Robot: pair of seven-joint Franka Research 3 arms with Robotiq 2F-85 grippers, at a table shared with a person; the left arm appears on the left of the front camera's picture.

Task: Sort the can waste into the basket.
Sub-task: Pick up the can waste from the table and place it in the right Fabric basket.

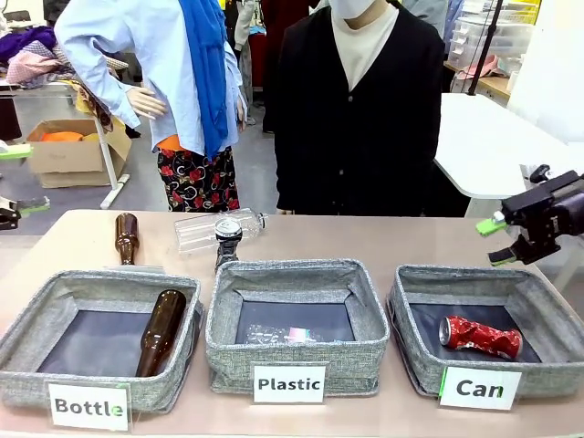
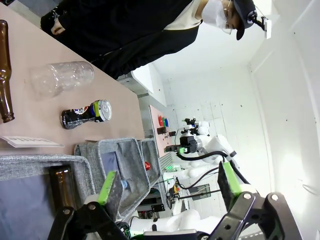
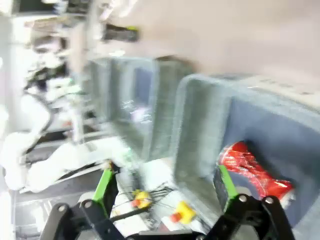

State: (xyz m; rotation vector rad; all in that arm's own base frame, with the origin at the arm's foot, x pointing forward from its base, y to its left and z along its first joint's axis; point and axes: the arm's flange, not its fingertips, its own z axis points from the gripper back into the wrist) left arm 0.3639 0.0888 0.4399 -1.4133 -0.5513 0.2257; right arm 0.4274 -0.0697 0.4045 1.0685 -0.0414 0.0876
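**Q:** Where is the can waste located?

**A:** The crushed red can is seen lying on the dark lining of the Can basket, which is set at the right end of the table. The black-and-silver can is found outside that basket, on the table just behind the Plastic basket and just beside a clear plastic bottle. It stands upright.

**Q:** How are the grippers shown?

**A:** The right gripper is held in the air beyond the Can basket's far right corner, its jaws spread wide with nothing between them. In the blurred right wrist view, the red can is seen past one green pad, apart from it. The left gripper is likewise shown spread wide and empty. Near it is seen the Bottle basket, in which one brown bottle is laid.

**Q:** What is shown beyond the table?

**A:** A person in a dark cardigan is seen standing at the far side.
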